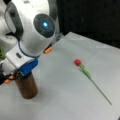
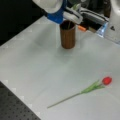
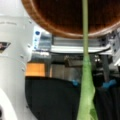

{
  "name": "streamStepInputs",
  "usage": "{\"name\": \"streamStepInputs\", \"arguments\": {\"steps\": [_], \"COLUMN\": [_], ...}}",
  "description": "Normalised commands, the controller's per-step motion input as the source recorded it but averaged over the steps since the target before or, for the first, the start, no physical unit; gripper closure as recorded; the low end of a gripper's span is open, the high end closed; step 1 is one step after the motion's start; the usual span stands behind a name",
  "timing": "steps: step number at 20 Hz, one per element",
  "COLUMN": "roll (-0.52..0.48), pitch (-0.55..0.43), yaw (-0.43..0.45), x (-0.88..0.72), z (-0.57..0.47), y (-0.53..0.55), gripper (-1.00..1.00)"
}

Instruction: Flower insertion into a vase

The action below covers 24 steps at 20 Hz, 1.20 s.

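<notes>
Vase (image 2: 67, 35) takes green stem (image 3: 85, 35); red flower (image 2: 106, 80) lies on table (image 2: 37, 70)

The gripper (image 2: 71, 13) hangs directly over the vase (image 2: 67, 35), a green stem (image 2: 68, 25) reaching down into its mouth. Well apart from the vase, toward the bottom right, a red tulip (image 2: 86, 91) lies flat on the white table (image 2: 32, 65).

Franka Panda arm: white links, dark round joint cap lit blue, wrist bent low toward a front view's left. Gripper (image 2: 71, 13): blue-and-white, at a front view's top, pointing down, open around a green flower stem (image 3: 85, 62) running between its fingers.
</notes>
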Motion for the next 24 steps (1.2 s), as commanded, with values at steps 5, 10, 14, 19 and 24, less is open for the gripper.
{"name": "streamStepInputs", "arguments": {"steps": [5,10,14,19,24], "roll": [-0.067,-0.028,-0.008,-0.002,0.043], "pitch": [-0.852,-0.545,-0.257,-0.123,-0.034], "yaw": [0.077,-0.055,-0.184,-0.182,-0.166], "x": [-0.25,-0.21,0.03,0.35,0.6], "z": [-0.2,-0.3,-0.21,-0.15,-0.09], "y": [0.58,0.89,0.86,0.54,0.3], "gripper": [-1.0,-1.0,-1.0,-1.0,-1.0]}}
